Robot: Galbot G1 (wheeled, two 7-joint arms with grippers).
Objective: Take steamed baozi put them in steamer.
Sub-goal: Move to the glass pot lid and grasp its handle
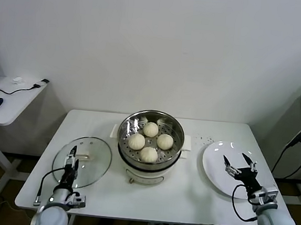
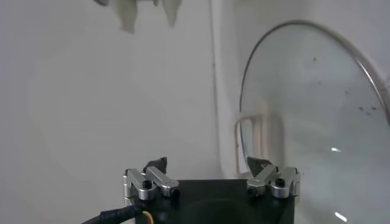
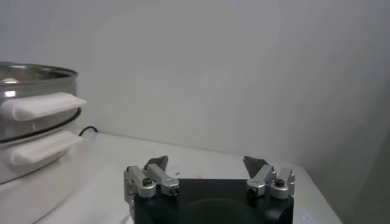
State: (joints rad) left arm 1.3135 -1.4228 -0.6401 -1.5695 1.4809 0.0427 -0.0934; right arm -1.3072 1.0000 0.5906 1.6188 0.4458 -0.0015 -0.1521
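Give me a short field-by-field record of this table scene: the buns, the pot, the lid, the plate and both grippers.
buns: four cream-white round dough buns, all on the perforated tray
pot: shiny round stainless-steel steamer, table centre, uncovered
lid: round glass lid, flat on the table, left of the steamer
plate: flat white plate, right of the steamer, holds no buns
left gripper: open, over the lid
right gripper: open, over the plate

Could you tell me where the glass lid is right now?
In the head view the glass lid lies flat on the table's left side, beside the steamer, under the left gripper.
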